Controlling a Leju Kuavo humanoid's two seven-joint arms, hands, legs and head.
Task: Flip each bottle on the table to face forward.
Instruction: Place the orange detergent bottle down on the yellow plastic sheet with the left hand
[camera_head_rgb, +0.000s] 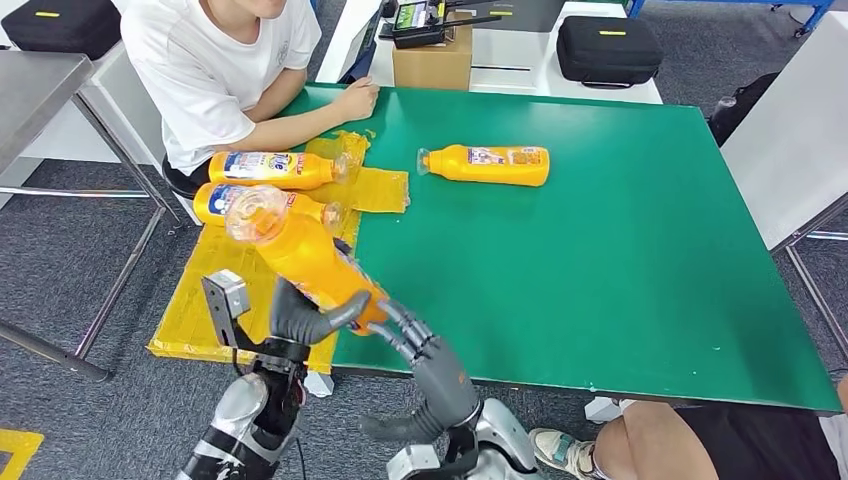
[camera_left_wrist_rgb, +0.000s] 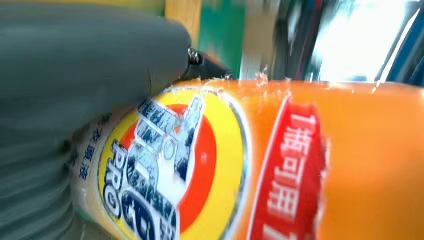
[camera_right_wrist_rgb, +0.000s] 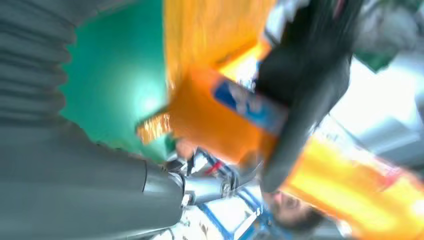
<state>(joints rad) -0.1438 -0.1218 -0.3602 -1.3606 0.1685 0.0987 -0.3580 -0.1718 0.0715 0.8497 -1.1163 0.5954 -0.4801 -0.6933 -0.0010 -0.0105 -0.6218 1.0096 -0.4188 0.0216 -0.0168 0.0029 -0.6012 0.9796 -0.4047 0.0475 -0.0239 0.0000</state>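
both robot hands are seen at the near edge of the green table (camera_head_rgb: 600, 250), the left one closed around one orange bottle (camera_head_rgb: 300, 255) that is lifted off the surface and tilted, its clear cap end raised toward the far left. the left hand (camera_head_rgb: 305, 318) is wrapped around the bottle's lower body, with the thick grey thumb laid across the front; in the left wrist view the thumb (camera_left_wrist_rgb: 90, 55) is pressed against the bottle (camera_left_wrist_rgb: 280, 165), whose round blue, red and yellow label is turned to that camera. the right hand (camera_head_rgb: 405, 330) is placed against the base of the same bottle, open, only its dark fingertips touching it. the right wrist view is blurred, and only an orange shape with a blue label patch (camera_right_wrist_rgb: 235, 120) over the green surface can be made out.

two more orange bottles are lying on their sides on a yellow mat (camera_head_rgb: 250, 300) at the table's left edge: the farther bottle (camera_head_rgb: 270, 168) and the nearer bottle (camera_head_rgb: 230, 198), labels up, caps to the right. a fourth bottle (camera_head_rgb: 490, 164) is lying well apart on the green surface, cap to the left.

a seated person in a white shirt (camera_head_rgb: 210, 70) is leaning an arm on the far left corner. a cardboard box (camera_head_rgb: 432, 62) and a black case (camera_head_rgb: 608, 50) are set on a white table beyond. grey carpet (camera_head_rgb: 60, 280) is seen below.
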